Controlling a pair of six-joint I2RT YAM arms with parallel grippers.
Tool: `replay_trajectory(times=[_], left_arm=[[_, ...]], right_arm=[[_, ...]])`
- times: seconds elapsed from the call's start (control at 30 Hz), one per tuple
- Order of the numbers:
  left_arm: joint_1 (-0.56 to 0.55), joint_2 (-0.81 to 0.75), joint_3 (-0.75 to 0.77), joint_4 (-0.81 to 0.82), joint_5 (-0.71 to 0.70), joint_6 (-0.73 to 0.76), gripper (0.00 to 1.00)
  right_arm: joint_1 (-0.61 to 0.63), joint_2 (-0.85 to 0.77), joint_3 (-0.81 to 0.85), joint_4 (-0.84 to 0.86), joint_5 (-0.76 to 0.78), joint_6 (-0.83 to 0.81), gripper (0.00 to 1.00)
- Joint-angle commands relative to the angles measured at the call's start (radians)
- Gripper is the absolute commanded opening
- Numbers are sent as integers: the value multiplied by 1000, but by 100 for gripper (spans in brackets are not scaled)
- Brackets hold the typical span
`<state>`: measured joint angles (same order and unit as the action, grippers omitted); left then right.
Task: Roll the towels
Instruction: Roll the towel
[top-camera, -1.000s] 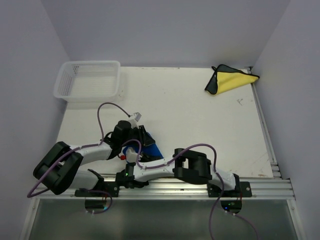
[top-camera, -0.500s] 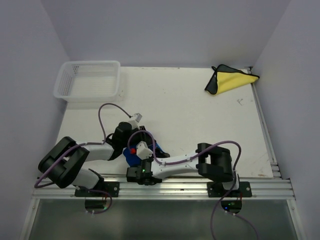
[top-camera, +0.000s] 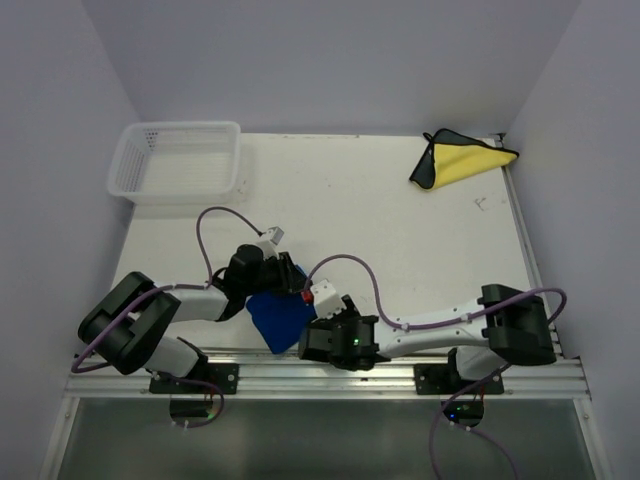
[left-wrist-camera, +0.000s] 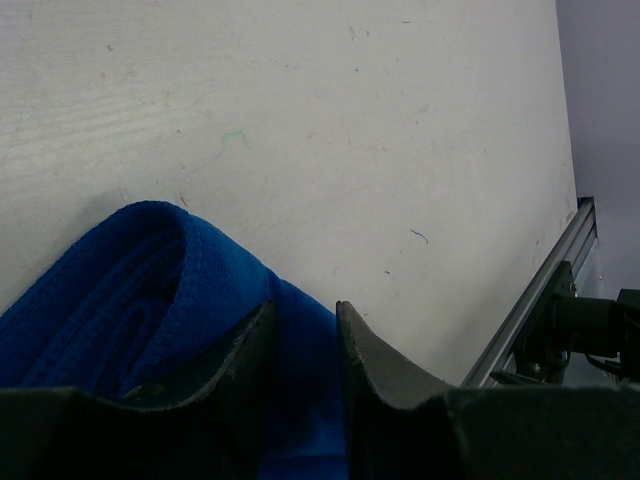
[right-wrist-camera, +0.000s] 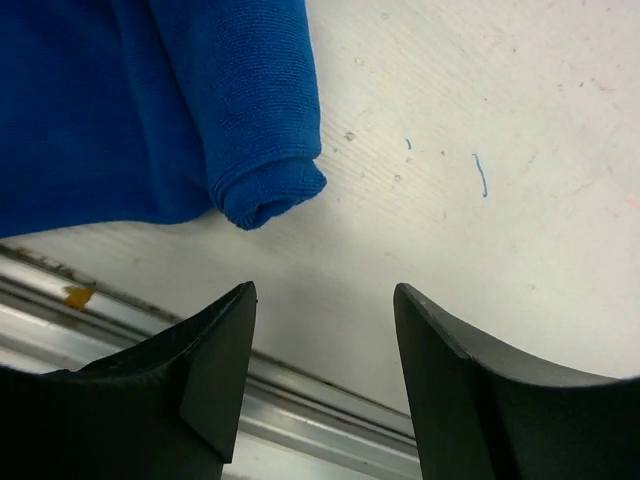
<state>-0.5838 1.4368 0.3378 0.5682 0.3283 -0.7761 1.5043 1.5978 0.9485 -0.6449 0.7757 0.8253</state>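
A blue towel (top-camera: 279, 317), partly rolled, lies at the table's near edge between the arms. My left gripper (top-camera: 272, 284) is shut on its upper edge; in the left wrist view the blue cloth (left-wrist-camera: 150, 290) sits pinched between the dark fingers (left-wrist-camera: 375, 365). My right gripper (top-camera: 322, 340) is open and empty just right of the towel; the right wrist view shows a rolled towel corner (right-wrist-camera: 265, 190) ahead of the spread fingers (right-wrist-camera: 215, 350). A yellow and black towel (top-camera: 458, 160) lies folded at the far right corner.
A white plastic basket (top-camera: 178, 160) stands at the far left corner. A metal rail (top-camera: 400, 375) runs along the table's near edge, also in the right wrist view (right-wrist-camera: 300, 420). Purple cables loop over both arms.
My right arm has swung right, off the towel, and its gripper is now beside the towel's right side. The blue towel has spread out toward the near edge. The left gripper has stayed on it.
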Motion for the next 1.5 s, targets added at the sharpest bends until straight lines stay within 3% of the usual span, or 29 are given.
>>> replay_trajectory(times=[0.0,0.17,0.3,0.53,0.73,1.0,1.3,1.47], left_arm=[[-5,27,-34,-106,-52,15,36],[-5,24,-39,-117,-60,21,36],[-5,31,-39,-117,-54,21,36],[-5,14,-31,-146,-63,31,36],[-5,13,-34,-152,-66,31,36],[-5,-6,-37,-165,-78,32,36],[-7,-41,-98,-146,-130,-2,34],[-8,-58,-109,-151,-138,-6,33]], right_arm=[[-19,-192,-88,238,-76,6,61],[-162,-317,-241,492,-287,-32,49],[-330,-343,-330,625,-455,31,50],[-457,-274,-456,910,-720,133,53],[-460,-226,-531,1097,-759,205,54],[-460,-176,-542,1160,-770,225,56],[-460,-58,-516,1228,-814,276,43],[-461,-16,-510,1252,-828,291,20]])
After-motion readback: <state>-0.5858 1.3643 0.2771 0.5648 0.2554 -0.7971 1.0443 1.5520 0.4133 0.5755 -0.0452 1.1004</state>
